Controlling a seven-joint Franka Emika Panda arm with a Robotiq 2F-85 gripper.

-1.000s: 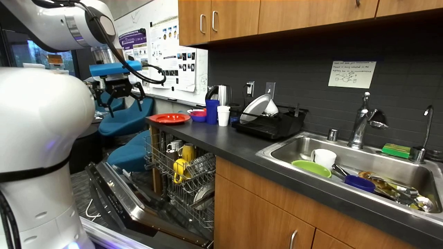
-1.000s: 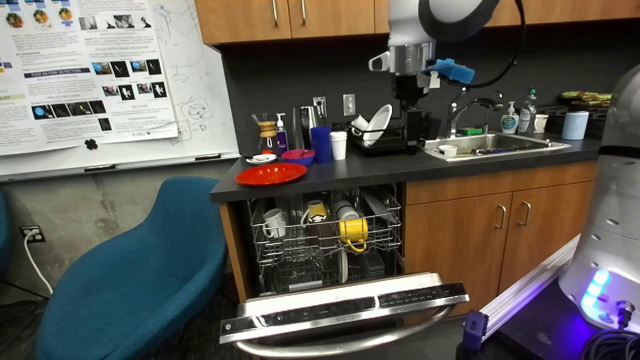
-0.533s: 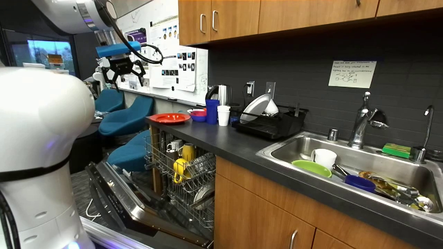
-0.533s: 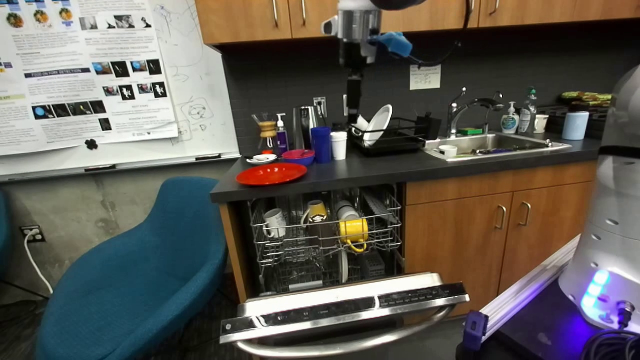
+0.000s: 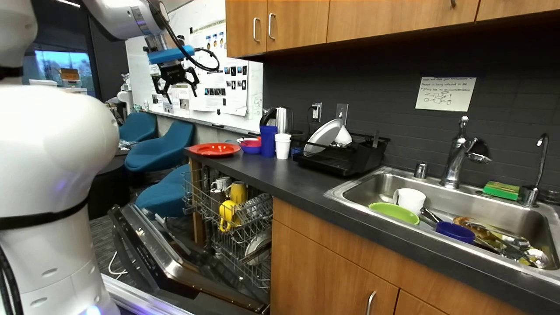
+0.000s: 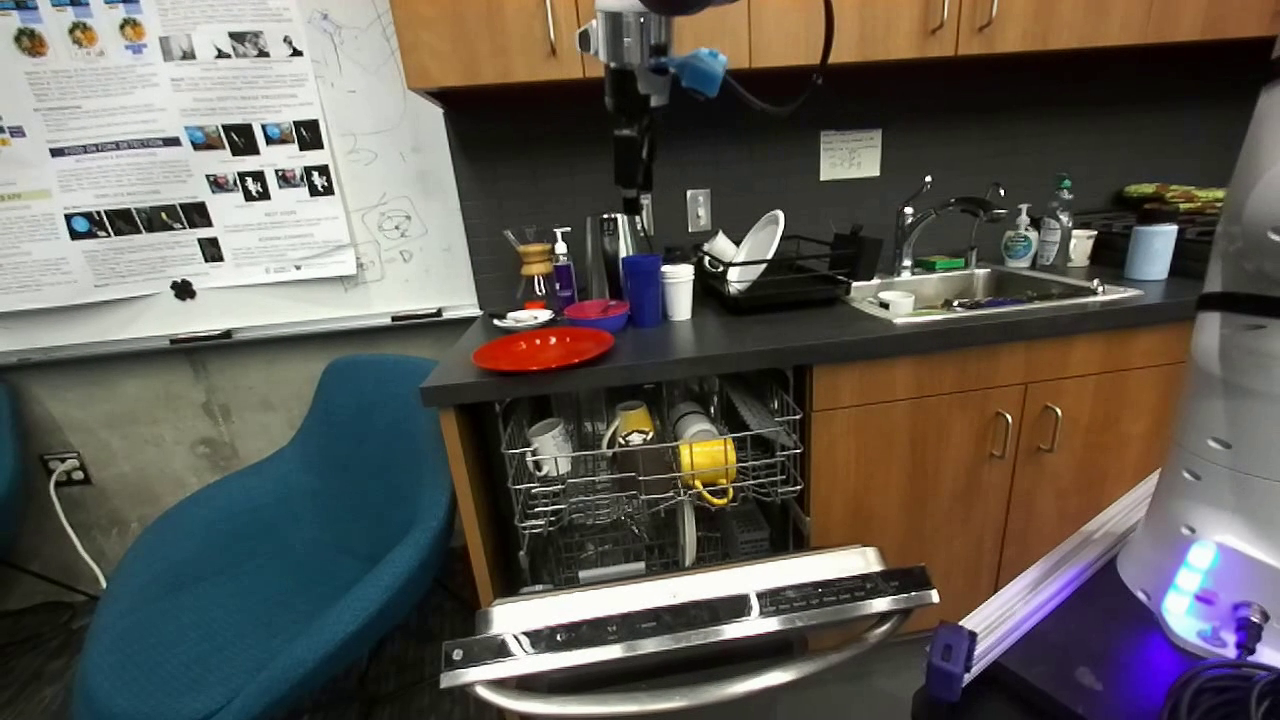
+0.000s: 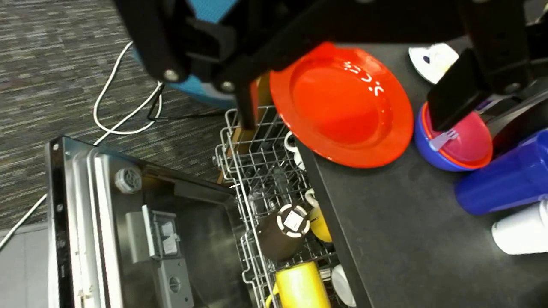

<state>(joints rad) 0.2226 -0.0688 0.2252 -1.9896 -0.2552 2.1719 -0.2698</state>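
My gripper (image 5: 183,97) hangs in the air with fingers wide apart and nothing between them. In an exterior view it also shows edge-on (image 6: 632,205), high above the counter. The wrist view shows a red plate (image 7: 342,107) below, framed between the spread fingers, not touched. The plate lies flat on the counter's end, also in both exterior views (image 5: 214,149) (image 6: 543,348). Next to it are nested bowls (image 7: 445,160), blue outside and pink inside, with a fork. A blue cup (image 7: 505,182) and white cups (image 7: 520,229) stand beside them. A finger partly hides the bowls.
The dishwasher door (image 6: 690,625) hangs partly lowered. Its upper rack (image 6: 600,480) is out and holds mugs, including a yellow mug (image 6: 707,460). A black dish rack (image 5: 345,159) and sink (image 5: 350,192) stand along the counter. Cabinets (image 5: 350,19) overhang; a blue chair (image 6: 290,530) stands beside.
The arm has swung away from the sink side toward the plate end of the counter and risen. The gripper stays open and empty. The dishes and the dishwasher have not moved.
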